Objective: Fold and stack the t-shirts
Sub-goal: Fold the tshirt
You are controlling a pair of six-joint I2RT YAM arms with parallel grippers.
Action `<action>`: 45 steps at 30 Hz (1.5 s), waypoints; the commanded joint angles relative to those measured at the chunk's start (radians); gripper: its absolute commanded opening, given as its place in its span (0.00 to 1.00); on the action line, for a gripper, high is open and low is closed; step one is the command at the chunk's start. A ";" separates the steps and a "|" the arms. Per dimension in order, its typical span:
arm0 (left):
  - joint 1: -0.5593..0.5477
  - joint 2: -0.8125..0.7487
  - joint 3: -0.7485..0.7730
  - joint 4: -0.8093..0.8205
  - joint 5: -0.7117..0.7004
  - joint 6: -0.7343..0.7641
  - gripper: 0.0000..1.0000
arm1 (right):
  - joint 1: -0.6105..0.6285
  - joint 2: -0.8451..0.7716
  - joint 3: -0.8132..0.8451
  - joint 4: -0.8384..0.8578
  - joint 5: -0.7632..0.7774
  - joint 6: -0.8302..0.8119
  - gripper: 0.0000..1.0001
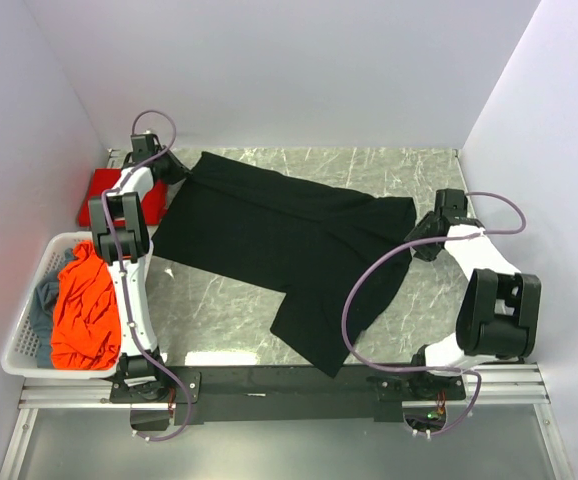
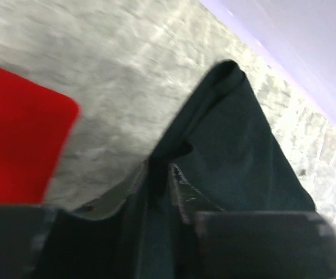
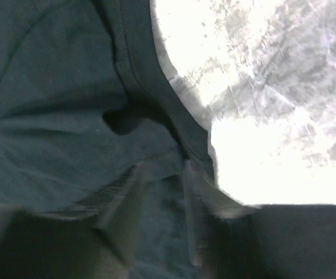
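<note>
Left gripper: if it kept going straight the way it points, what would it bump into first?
The black t-shirt: its cloth already sits between the left gripper's fingers. Past that corner, probably the table.

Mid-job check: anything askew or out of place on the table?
The black t-shirt lies diagonally, not squared to the table, and its near flap reaches the front edge by the rail.

Left arm (image 1: 132, 285) is stretched way out toward the far left corner, left gripper (image 1: 176, 167) low, jaws barely a sliver apart, honestly can't tell if they're clamped. Right arm (image 1: 472, 252) is bent at the elbow, right gripper (image 1: 418, 240) pointing left, fingers (image 3: 198, 203) clearly spread.
</note>
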 commanded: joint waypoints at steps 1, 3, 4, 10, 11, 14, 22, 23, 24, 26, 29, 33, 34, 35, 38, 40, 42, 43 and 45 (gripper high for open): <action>0.014 -0.062 0.006 0.035 -0.051 0.013 0.28 | -0.006 -0.104 0.002 -0.014 0.039 -0.014 0.48; 0.014 -0.082 0.005 0.032 -0.055 0.019 0.39 | -0.001 -0.151 0.004 -0.024 0.049 -0.015 0.52; 0.013 -0.092 -0.002 0.034 -0.054 0.019 0.44 | 0.008 -0.171 0.001 -0.031 0.055 -0.023 0.54; -0.012 -0.203 -0.049 0.020 -0.084 0.050 0.72 | 0.066 -0.289 -0.043 -0.028 0.001 -0.026 0.55; -0.019 -0.239 -0.055 -0.001 -0.110 0.057 0.73 | 0.101 -0.299 -0.060 -0.025 -0.011 -0.024 0.55; -0.053 -0.325 -0.100 -0.043 -0.159 0.083 0.74 | 0.187 -0.297 -0.085 -0.023 -0.025 0.002 0.54; -0.173 -0.568 -0.397 -0.262 -0.339 0.085 0.68 | 0.339 -0.208 -0.136 -0.004 -0.051 0.025 0.51; -0.194 -0.611 -0.437 -0.267 -0.341 0.082 0.66 | 0.353 -0.184 -0.130 -0.002 -0.050 0.023 0.51; -0.202 -0.628 -0.477 -0.265 -0.336 0.068 0.65 | 0.364 -0.176 -0.128 0.005 -0.056 0.026 0.49; -0.213 -0.655 -0.587 -0.250 -0.301 0.056 0.62 | 0.362 -0.165 -0.146 0.037 -0.059 0.045 0.49; -0.228 -0.651 -0.659 -0.302 -0.298 0.041 0.59 | 0.362 -0.135 -0.149 0.054 -0.040 0.054 0.49; -0.233 -0.666 -0.761 -0.308 -0.287 0.019 0.57 | 0.358 -0.078 -0.168 0.074 -0.039 0.063 0.49; -0.233 -0.669 -0.781 -0.304 -0.285 0.013 0.57 | 0.353 -0.067 -0.175 0.092 -0.042 0.072 0.49; -0.233 -0.674 -0.799 -0.301 -0.281 0.005 0.57 | 0.342 -0.044 -0.191 0.101 -0.043 0.077 0.49; -0.236 -0.683 -0.876 -0.290 -0.258 -0.024 0.56 | 0.298 0.005 -0.223 0.138 -0.077 0.097 0.50; -0.237 -0.692 -0.940 -0.270 -0.229 -0.051 0.56 | 0.263 0.031 -0.238 0.153 -0.106 0.101 0.50; -0.246 -0.711 -0.998 -0.262 -0.206 -0.079 0.56 | 0.195 0.030 -0.254 0.175 -0.160 0.106 0.51; -0.250 -0.720 -1.021 -0.258 -0.198 -0.090 0.55 | 0.175 0.028 -0.258 0.178 -0.180 0.124 0.51; -0.265 -0.754 -1.080 -0.255 -0.174 -0.122 0.55 | 0.119 0.028 -0.234 0.128 -0.142 0.118 0.51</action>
